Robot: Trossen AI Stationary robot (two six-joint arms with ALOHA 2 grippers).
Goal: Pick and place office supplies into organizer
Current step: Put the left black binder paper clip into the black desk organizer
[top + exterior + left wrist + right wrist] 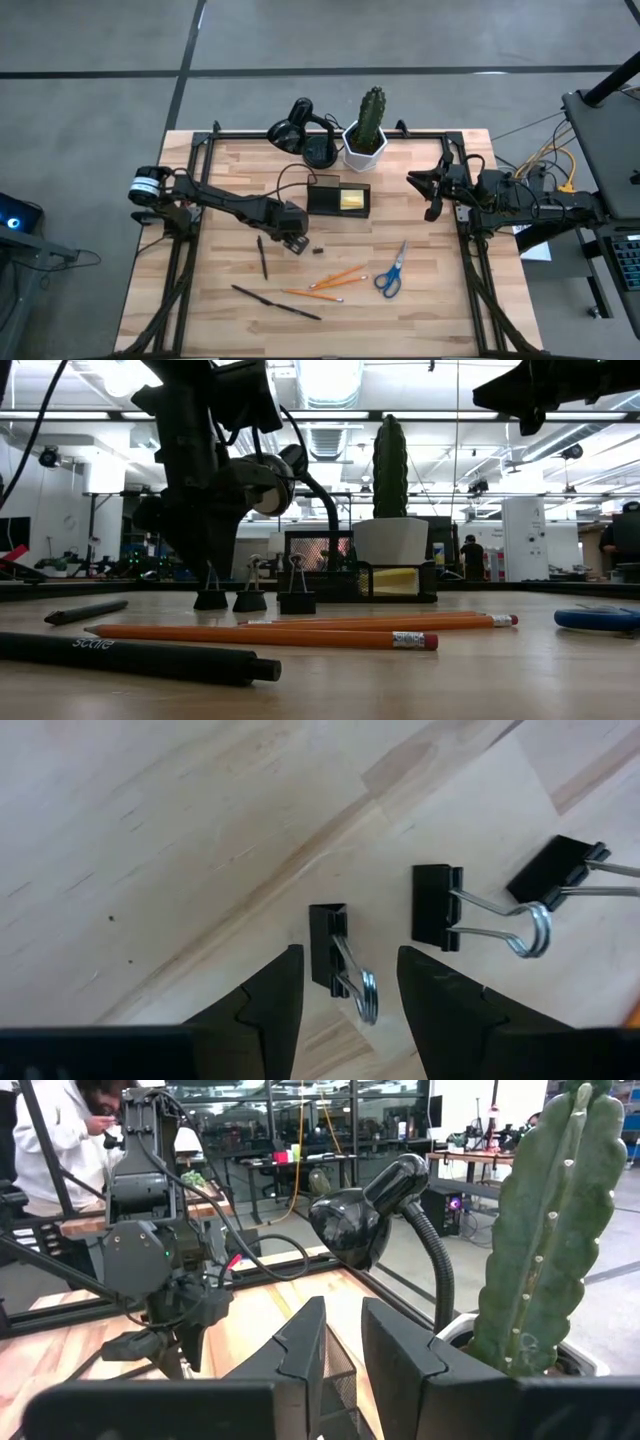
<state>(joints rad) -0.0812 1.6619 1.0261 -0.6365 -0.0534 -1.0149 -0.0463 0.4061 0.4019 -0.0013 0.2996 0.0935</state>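
Note:
My left gripper (345, 958) is open and points down at the table's middle (293, 240). Its fingers stand on either side of a small black binder clip (327, 945) without touching it. That clip stands on its flat back, wire handles up. Two more clips (435, 905) (555, 870) stand beside it. The black organizer (322, 200) sits just beyond, with the yellow sticky pad (352, 200) in its right compartment. Orange pencils (335, 278), two dark pens (262, 257) (277, 302) and blue-handled scissors (392, 270) lie on the near half. My right gripper (430, 190) waits raised at the right edge, open by a narrow gap.
A cactus in a white pot (365, 140) and a black desk lamp (300, 125) stand at the far edge behind the organizer. Dark frame rails run along the table's left, right and far sides. Bare wood lies left of the pens. A person works in the room beyond.

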